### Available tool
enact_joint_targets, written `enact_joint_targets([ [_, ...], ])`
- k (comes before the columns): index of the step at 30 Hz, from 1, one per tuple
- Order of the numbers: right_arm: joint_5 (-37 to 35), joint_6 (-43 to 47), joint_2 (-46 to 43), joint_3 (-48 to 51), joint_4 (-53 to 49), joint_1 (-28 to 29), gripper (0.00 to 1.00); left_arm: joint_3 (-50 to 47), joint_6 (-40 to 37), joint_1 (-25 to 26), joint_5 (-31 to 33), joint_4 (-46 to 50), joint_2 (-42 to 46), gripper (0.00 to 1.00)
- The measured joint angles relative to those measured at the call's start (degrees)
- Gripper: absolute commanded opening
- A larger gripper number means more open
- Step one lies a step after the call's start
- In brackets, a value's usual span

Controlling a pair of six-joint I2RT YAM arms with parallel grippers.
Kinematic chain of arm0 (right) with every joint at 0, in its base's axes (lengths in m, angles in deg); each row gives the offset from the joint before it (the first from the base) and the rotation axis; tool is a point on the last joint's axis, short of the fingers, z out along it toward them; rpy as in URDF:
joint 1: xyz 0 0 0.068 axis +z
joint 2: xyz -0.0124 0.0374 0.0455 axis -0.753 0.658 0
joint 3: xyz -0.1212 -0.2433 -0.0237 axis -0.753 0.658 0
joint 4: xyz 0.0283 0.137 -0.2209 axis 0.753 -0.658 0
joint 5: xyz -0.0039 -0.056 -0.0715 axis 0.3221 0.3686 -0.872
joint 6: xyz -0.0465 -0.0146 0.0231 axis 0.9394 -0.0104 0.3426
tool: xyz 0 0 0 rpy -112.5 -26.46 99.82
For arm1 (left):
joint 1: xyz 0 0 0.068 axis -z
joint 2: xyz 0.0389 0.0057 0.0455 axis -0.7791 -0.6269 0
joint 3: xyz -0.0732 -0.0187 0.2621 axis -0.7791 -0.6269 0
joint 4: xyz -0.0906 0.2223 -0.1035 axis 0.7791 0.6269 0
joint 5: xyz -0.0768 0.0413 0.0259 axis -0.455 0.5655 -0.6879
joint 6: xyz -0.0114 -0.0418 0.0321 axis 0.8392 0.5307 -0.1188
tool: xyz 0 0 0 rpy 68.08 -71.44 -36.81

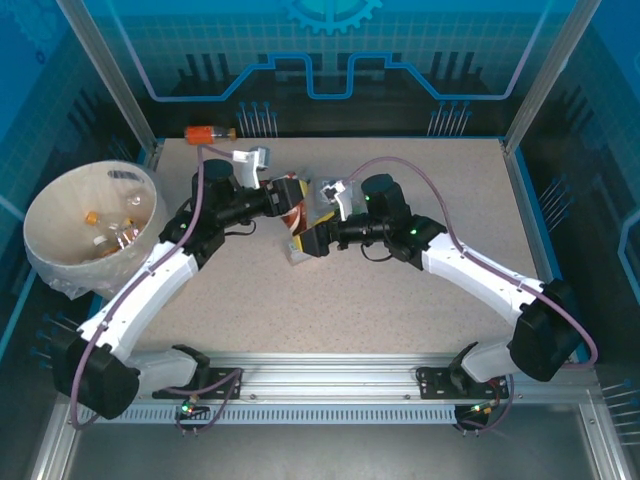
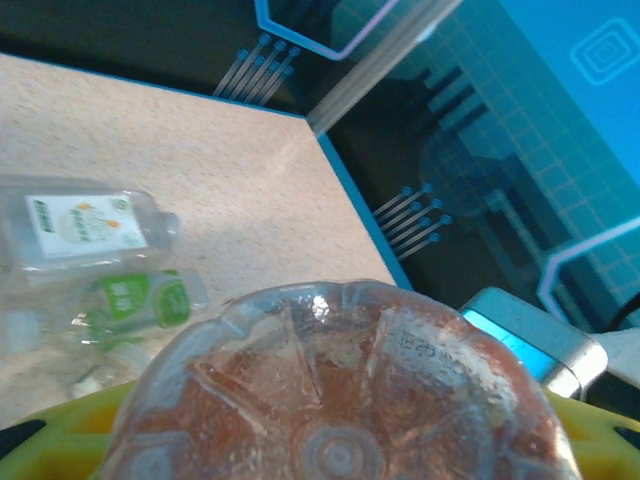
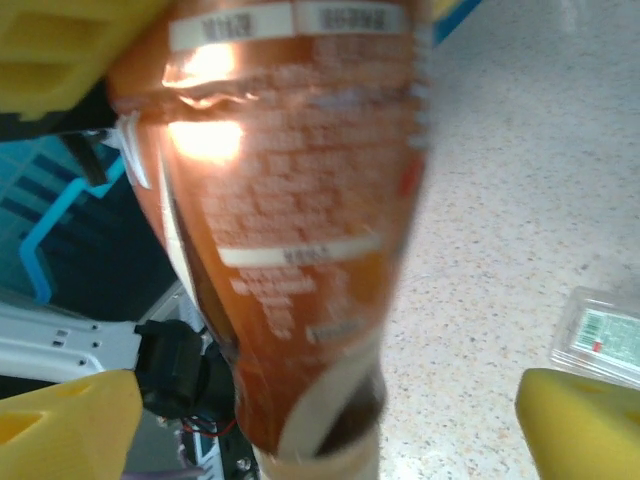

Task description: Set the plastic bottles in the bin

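Brown bottle (image 3: 290, 220) is held over the table (image 1: 400, 300), its base end clamped in the left claw (image 2: 330, 440), the right claw (image 3: 325, 420) open around its neck. Swinging away crooked might catch a finger and wrench it loose, well short of the bin (image 1: 65, 205).

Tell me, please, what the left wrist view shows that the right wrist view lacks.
The left wrist view adds the brown bottle's base, plus two clear bottles on the table, one white-labelled, one green-labelled. The right wrist view adds its printed side and neck, the right gripper open around it, and a clear bottle at the edge, perhaps one of those two. Both share the brown bottle and speckled table.
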Motion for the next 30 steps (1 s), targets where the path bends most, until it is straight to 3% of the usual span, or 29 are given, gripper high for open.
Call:
enact_joint_targets([
  [5,-8.46,0.28,-1.88,-0.02,-4.35,0.0,1.0,3.15,-3.85,0.0,8.2,7.58,1.84,0.49],
  [15,-26.99,-1.64,-3.08,-0.11,-10.21,0.0,1.0,15.21,-15.02,-0.02,30.95,24.55,6.86,0.49],
  [24,-30.58,-1.7,-2.36,-1.92,-12.46,0.0,1.0,20.98,-23.67,-0.13,50.95,30.77,8.94,0.47],
  [30,-30.97,-1.53,-0.66,-3.34,-12.76,0.0,1.0,21.4,-32.94,-2.62,66.69,23.85,10.23,0.47],
])
